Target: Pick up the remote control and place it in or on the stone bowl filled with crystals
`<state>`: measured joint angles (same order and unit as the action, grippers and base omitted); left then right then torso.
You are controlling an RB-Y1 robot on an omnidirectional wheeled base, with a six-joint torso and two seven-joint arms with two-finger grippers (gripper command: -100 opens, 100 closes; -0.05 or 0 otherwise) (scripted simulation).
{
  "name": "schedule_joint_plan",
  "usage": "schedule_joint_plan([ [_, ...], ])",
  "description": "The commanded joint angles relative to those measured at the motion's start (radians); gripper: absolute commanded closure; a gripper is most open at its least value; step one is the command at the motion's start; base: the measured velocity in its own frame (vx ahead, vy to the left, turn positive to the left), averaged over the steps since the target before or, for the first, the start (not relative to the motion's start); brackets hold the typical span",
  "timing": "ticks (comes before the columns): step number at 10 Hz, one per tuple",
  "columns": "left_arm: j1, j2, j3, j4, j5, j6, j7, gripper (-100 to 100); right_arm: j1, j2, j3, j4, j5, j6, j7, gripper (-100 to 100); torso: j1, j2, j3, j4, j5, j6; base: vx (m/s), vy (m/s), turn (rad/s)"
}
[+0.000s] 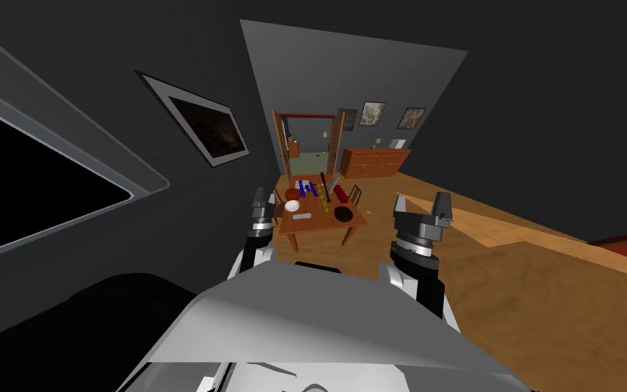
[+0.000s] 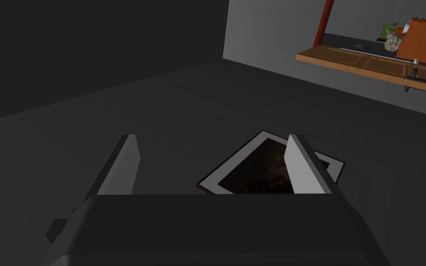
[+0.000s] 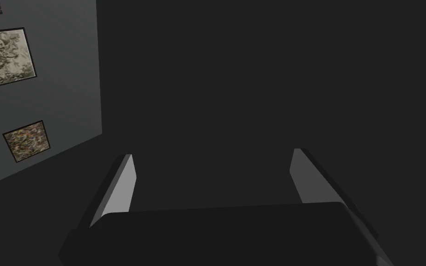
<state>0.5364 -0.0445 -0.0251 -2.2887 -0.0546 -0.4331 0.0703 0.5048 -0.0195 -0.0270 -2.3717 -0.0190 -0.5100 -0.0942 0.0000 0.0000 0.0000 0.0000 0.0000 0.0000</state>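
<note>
Both arms are raised on the near side of the wooden table (image 1: pixel 313 228), well short of it. The left gripper (image 1: pixel 262 202) (image 2: pixel 212 138) is released, its fingers standing wide apart with nothing between them. The right gripper (image 1: pixel 419 204) (image 3: pixel 214 152) is spread the same way and also holds nothing. On the table's near end lies a small, flat, pale grey bar, which looks to be the remote control (image 1: pixel 302 216). A white bowl (image 1: pixel 292 205) sits just behind it, and a dark bowl (image 1: pixel 343 215) sits at the table's near right corner. Which bowl holds crystals is too small to tell. Farther along the tabletop are an orange-red pumpkin (image 1: pixel 292 194), red items (image 1: pixel 341 197) and a dark stick (image 1: pixel 322 187). Beyond the table's far end is an open doorway (image 1: pixel 309 139), with a wooden dresser (image 1: pixel 375 161) to its right.
</note>
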Motion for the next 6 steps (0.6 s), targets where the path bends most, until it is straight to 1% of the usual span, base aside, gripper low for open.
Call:
schedule_joint_plan([
  [1, -0.003, 0.043, 0.010, 0.010, 0.006, 0.014, 0.001, -100, 0.000, 0.000, 0.000, 0.000, 0.000, 0.000, 0.000, 0, 0.000, 0.000, 0.000, 0.000, 0.000, 0.000, -0.017, -0.008, -0.077],
  [3, -0.011, 0.104, 0.033, 0.034, 0.019, 0.047, 0.005, -100, 0.000, 0.000, 0.000, 0.000, 0.000, 0.000, 0.000, 0, 0.000, 0.002, 0.001, 0.000, 0.000, 0.000, -0.040, -0.010, -0.136],
  [4, -0.017, 0.133, 0.049, 0.050, 0.029, 0.070, 0.007, -100, 0.000, 0.000, 0.000, 0.000, 0.000, 0.000, 0.000, 0, 0.000, 0.003, 0.002, 0.001, 0.000, 0.000, -0.054, -0.015, -0.184],
  [6, -0.031, 0.183, 0.089, 0.090, 0.051, 0.123, 0.013, -100, 0.000, 0.000, 0.000, 0.000, 0.000, 0.000, 0.000, 0, -0.001, 0.005, 0.003, 0.001, 0.000, 0.000, -0.086, -0.028, -0.205],
])
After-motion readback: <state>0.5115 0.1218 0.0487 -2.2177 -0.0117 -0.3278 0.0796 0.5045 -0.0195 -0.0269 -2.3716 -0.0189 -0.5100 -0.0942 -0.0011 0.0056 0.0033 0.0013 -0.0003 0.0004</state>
